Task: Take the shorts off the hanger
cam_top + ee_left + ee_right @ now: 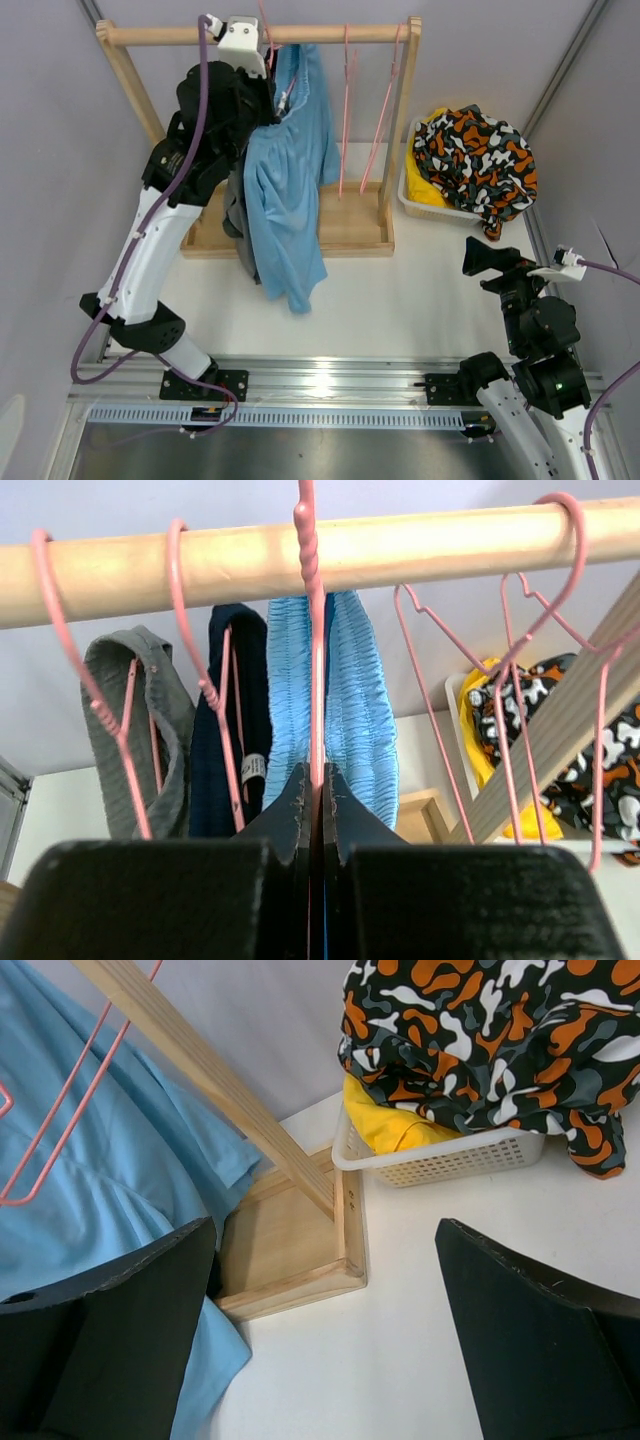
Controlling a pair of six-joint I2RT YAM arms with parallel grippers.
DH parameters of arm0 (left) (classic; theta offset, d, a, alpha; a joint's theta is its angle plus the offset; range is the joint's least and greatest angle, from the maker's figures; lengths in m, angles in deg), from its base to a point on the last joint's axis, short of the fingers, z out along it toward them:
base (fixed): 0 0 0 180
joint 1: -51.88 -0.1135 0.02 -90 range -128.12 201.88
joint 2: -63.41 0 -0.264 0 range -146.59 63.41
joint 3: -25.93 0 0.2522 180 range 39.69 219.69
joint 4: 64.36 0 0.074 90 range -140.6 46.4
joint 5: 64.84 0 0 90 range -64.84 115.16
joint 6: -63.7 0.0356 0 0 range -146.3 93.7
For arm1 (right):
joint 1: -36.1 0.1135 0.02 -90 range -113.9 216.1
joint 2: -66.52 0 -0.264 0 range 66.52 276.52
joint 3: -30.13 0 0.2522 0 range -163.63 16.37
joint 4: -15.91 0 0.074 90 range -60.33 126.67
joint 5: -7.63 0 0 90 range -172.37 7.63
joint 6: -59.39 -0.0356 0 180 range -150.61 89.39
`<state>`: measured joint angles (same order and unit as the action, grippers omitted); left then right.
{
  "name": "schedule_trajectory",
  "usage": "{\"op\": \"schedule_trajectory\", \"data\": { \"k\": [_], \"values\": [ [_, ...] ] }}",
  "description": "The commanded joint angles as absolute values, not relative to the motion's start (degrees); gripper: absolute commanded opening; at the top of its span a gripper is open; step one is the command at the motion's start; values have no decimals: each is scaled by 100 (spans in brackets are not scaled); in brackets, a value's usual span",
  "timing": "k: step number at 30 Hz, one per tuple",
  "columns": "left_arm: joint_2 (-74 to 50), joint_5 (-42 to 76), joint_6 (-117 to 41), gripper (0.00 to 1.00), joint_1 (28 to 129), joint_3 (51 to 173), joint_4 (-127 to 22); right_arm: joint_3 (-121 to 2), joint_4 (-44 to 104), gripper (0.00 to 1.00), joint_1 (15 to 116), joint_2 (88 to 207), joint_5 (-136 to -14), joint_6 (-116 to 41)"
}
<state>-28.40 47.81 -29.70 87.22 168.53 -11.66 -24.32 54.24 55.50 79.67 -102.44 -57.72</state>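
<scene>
The left gripper (316,798), clamped on the pink hanger (312,630), is hemmed in: a grey garment (150,710) and a navy garment (225,680) hang just beside it, empty hangers (345,110) crowd the other side, and the wooden rail (430,540) bars the way above. The white table (400,300) in front of the rack base (350,225) lies open. The rack's upright (402,110) and the heaped basket (450,1160) block the far right corner.

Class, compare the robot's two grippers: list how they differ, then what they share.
The left gripper is shut on a pink hanger; the right gripper is open and empty. The left gripper is up by the wooden rail; the right gripper is held lower, well above the table. Both are black.
</scene>
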Motion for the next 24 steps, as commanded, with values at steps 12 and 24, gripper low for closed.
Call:
{"op": "schedule_trajectory", "data": {
  "k": [12, 24],
  "values": [
    [231, 3669, -3306, 0, 9117, 14069, -666, -2309, 3223, 100, 5570, 8433, -6219, -5320],
    [1463, -126, -3350, 0, 9143, 14032, 442, -3082, 2246, 99, 5790, 9798, -4484, -5338]
  ]
}}
